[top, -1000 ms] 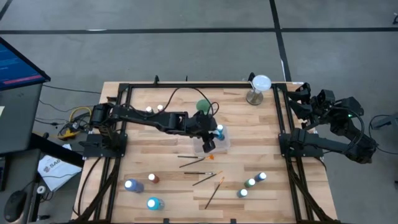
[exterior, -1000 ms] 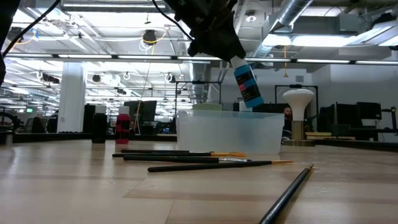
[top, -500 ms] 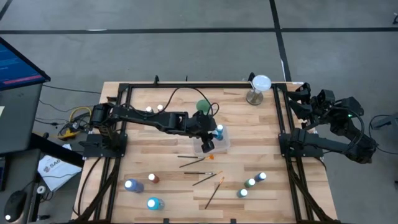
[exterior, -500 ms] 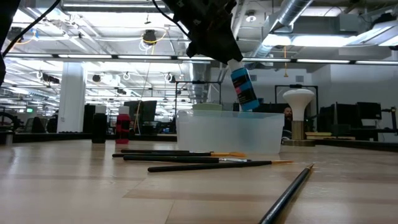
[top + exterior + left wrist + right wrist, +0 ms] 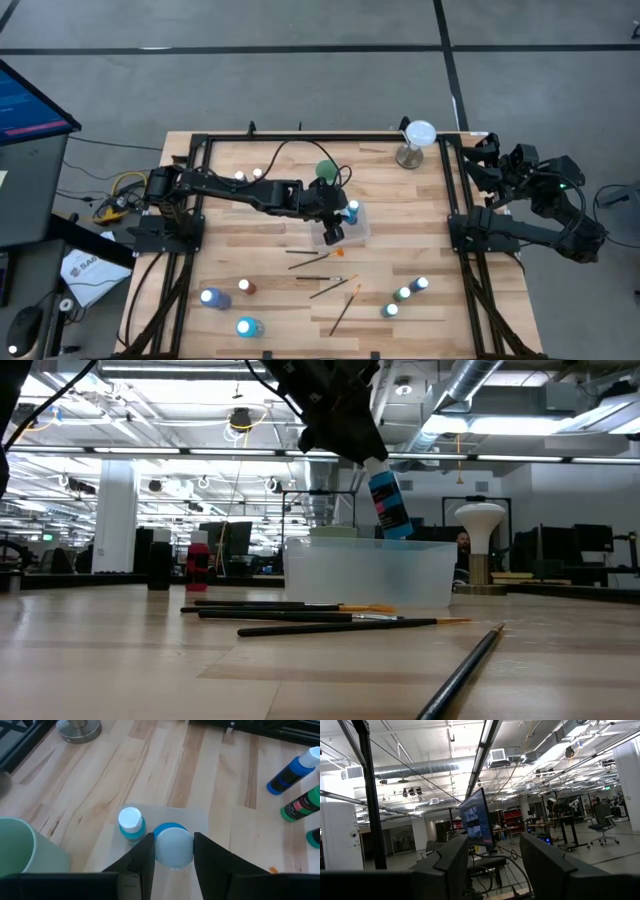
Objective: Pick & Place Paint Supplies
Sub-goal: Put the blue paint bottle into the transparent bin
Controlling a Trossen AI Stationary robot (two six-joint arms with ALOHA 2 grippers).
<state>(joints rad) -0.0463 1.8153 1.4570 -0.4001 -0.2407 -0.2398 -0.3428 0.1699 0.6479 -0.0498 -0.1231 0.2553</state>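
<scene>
My left gripper [image 5: 350, 440] hangs over the clear plastic tray [image 5: 420, 575] near the table's middle, shut on a blue paint bottle [image 5: 390, 502]. A teal bottle with a white cap [image 5: 131, 823] stands upright in the tray [image 5: 200, 820]. Several thin paintbrushes [image 5: 312, 256] lie flat on the wood nearer the table's near edge. More bottles stand at the near left [image 5: 211, 297] and near right [image 5: 404, 293]. My right gripper [image 5: 492, 870] is open, folded back at the table's right edge and pointing into the room. My left gripper pinches the blue bottle at its white-capped end [image 5: 376, 463] between the two fingers [image 5: 142, 852]. The fingers slant down from the table's left side, and the bottle runs on along them. It hangs tilted, base [image 5: 173, 846] lowest, just above the tray's rim.
A pale green cup [image 5: 327, 170] stands just beyond the tray, and a white hourglass-shaped stand [image 5: 416, 143] at the far right. Two white-capped bottles [image 5: 249, 175] stand under the left arm. A black frame [image 5: 455, 215] borders the wooden top.
The held blue bottle has tipped a little nearer to upright, its base swinging in over the tray while the capped end stays in my left gripper.
</scene>
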